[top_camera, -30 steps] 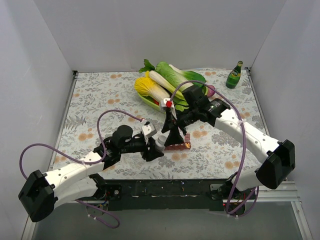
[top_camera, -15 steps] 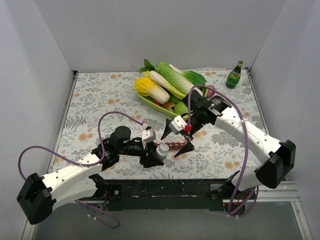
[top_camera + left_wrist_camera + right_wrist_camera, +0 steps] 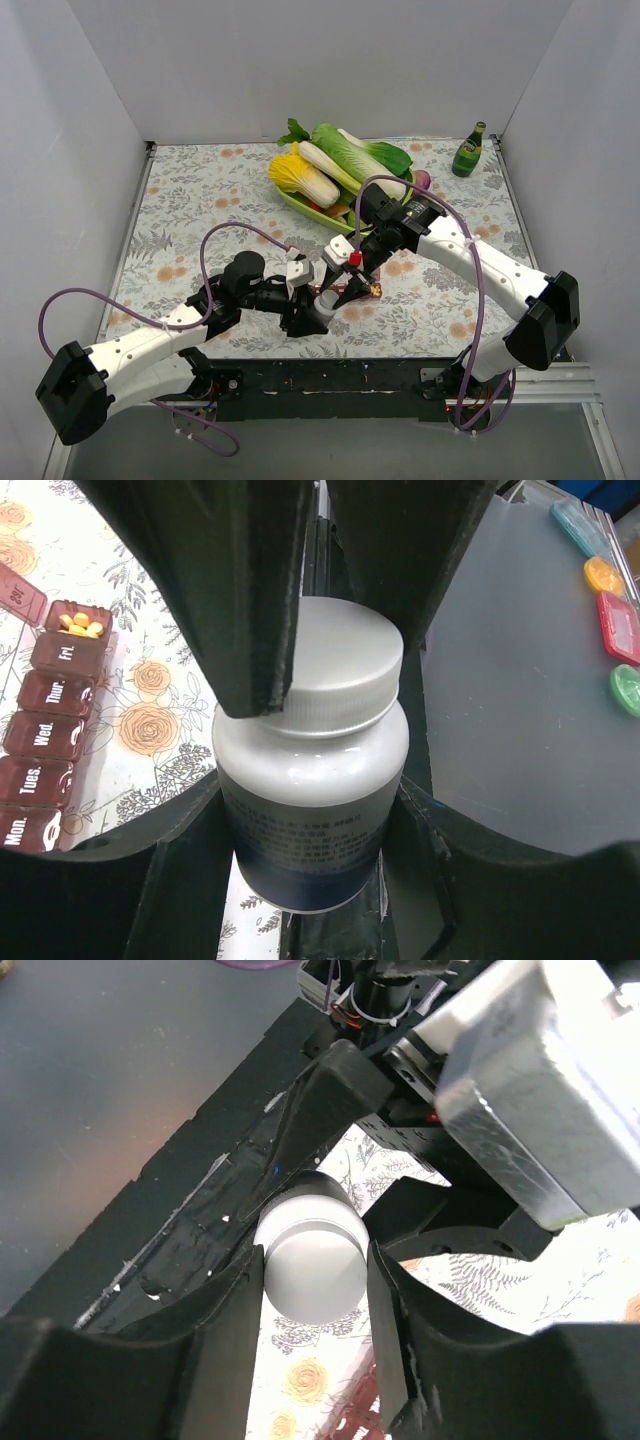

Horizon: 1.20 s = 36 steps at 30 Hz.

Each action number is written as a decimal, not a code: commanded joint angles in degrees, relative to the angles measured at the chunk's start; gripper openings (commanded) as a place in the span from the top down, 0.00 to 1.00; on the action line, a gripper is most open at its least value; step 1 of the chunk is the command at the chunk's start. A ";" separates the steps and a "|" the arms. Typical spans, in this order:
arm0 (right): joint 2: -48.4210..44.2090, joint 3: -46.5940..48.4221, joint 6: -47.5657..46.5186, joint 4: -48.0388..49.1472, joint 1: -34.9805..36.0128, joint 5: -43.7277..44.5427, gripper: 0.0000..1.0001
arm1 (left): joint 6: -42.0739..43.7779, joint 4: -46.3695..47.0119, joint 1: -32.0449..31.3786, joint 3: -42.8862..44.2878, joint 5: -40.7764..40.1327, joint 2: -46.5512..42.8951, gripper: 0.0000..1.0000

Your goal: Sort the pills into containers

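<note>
My left gripper [image 3: 318,312] is shut on a white bottle [image 3: 310,780] and holds it just above the table's front edge. The right gripper [image 3: 340,285] comes in from the other side, its fingers [image 3: 250,600] pressed on both sides of the bottle's white cap [image 3: 312,1265]. The dark red pill organiser, the containers [image 3: 45,730], lies to the left in the left wrist view, with day labels on its lids. One open compartment holds a few orange-yellow pills [image 3: 80,625]. In the top view the organiser [image 3: 368,291] pokes out behind the right gripper.
A green tray [image 3: 300,205] of cabbages and other vegetables sits behind the grippers. A small green bottle [image 3: 467,150] stands in the far right corner. Coloured lids [image 3: 600,575] lie on the grey surface beyond the table's near edge. White walls close in three sides.
My right gripper swung down from over the organiser to the bottle's cap and closed from wide open onto it. The left gripper kept its hold on the bottle, barely moving.
</note>
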 commanded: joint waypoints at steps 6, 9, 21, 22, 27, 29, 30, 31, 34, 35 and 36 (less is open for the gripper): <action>-0.50 -2.97 34.40 16.93 0.52 12.89 0.70 | -1.07 6.84 0.25 0.67 -17.10 -4.47 1.00; 0.92 -5.07 52.79 22.36 0.35 16.77 0.83 | -1.25 10.62 0.16 -0.30 -26.42 -4.12 1.00; -3.82 -2.81 30.91 13.55 -5.10 4.65 0.09 | -1.25 13.19 0.25 -5.14 -16.20 -2.97 1.00; -3.83 -1.40 21.62 3.16 -5.01 4.13 0.08 | -1.77 11.61 0.25 -5.14 -14.70 -3.84 1.00; -6.81 -4.10 -7.43 -5.74 -5.01 -0.08 0.07 | -4.76 9.84 0.16 -5.23 -4.33 -6.05 1.00; -5.60 -3.42 -8.79 -7.65 -4.23 -1.58 0.07 | -5.90 9.57 0.16 -4.70 -2.66 -5.96 1.00; -4.54 -1.06 -12.19 -9.76 -3.70 -1.85 0.07 | -5.99 9.57 0.25 -4.35 -1.95 -5.87 1.00; -3.48 0.44 -13.79 -11.96 -3.17 -2.28 0.08 | -6.34 9.83 0.25 -4.17 -1.42 -5.70 1.00; -0.67 3.08 -12.14 -13.56 -2.73 -4.04 0.11 | -7.14 10.19 0.25 -3.12 0.43 -3.77 1.00; -0.31 3.18 -11.70 -13.21 -2.73 -4.31 0.11 | -7.22 10.19 0.25 -2.94 0.86 -2.89 1.00; -0.14 3.27 -10.65 -11.73 -2.64 -4.31 0.11 | -7.23 10.10 0.25 -2.59 1.39 -2.54 1.00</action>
